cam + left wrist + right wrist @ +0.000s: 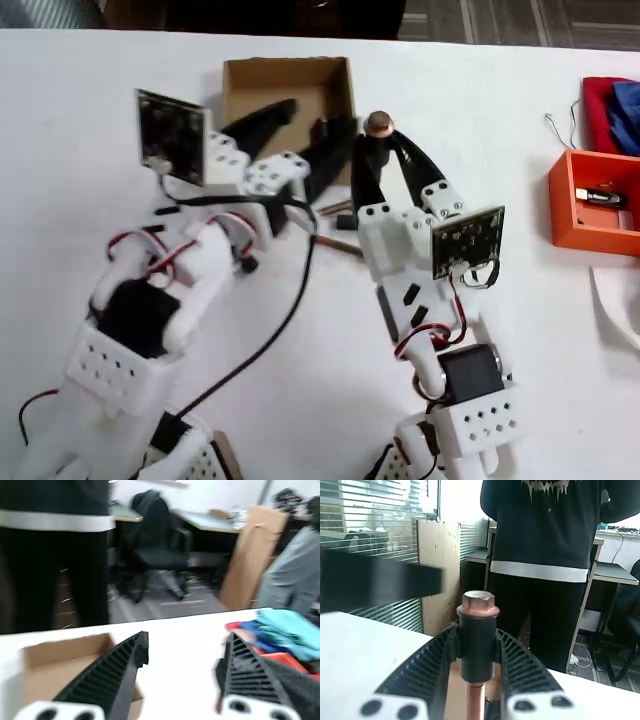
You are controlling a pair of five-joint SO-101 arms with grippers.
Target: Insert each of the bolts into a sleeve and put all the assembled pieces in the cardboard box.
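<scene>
Sleeved bolt clamped in the right gripper (pixel 477 632) beside the cardboard box (pixel 240 85); left gripper (pixel 181 672) spread wide.

Up close, the right wrist view shows what the high view gives as a coppery dot: an upright copper bolt (pixel 478 604) with a hex flange head. Its threaded shank runs through a smooth black sleeve (pixel 477 652) pinched between ribbed black fingers. The high view places it just off the box's right corner, above the white worktop (pixel 520 110), with loose bolts (pixel 340 246) lying between the arms. The left wrist view shows ribbed fingers far apart, one over the brown box.
</scene>
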